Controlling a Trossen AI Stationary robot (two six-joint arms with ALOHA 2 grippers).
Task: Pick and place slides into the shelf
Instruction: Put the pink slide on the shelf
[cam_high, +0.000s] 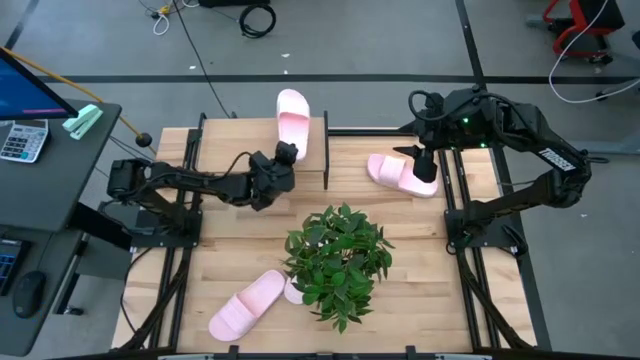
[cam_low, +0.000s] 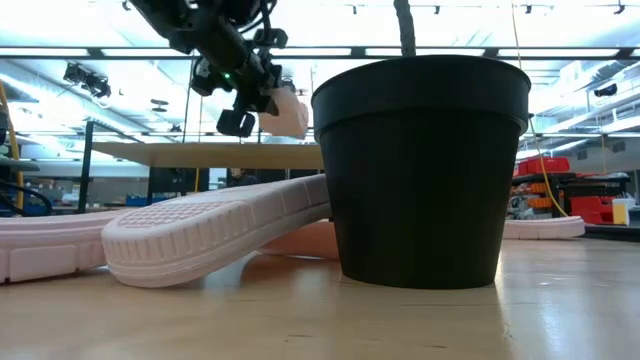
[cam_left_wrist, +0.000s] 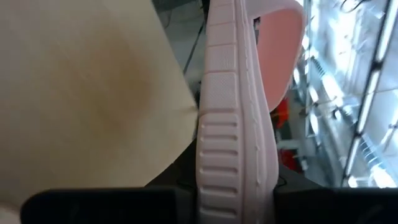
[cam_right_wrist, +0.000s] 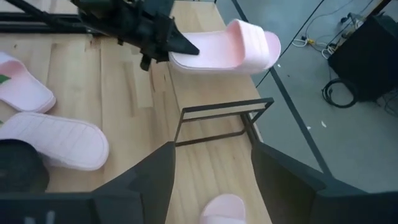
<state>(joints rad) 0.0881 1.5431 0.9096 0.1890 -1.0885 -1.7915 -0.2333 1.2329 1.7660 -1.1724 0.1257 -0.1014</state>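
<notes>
Holding one slide (cam_high: 294, 118) by its heel, my left gripper (cam_high: 284, 160) has jaws clamped, carrying it over the shelf (cam_high: 262, 150) for placement, while my right gripper (cam_high: 424, 168) hovers open-jawed above another slide (cam_high: 398, 174).

Left gripper (cam_high: 285, 156) grips heel end of a pink slide (cam_high: 293, 120) held above the shelf (cam_high: 325, 160) at table's far edge, toe pointing away. Right gripper (cam_high: 425, 165) sits over a 2nd slide (cam_high: 400, 173) w/ fingers spread, on the table right of the shelf. Potted plant (cam_high: 338, 260) mid-table. 3rd slide (cam_high: 247, 303) near front-left, touching plant's leaves. Calculator (cam_high: 22, 139) on side desk, far left.
</notes>
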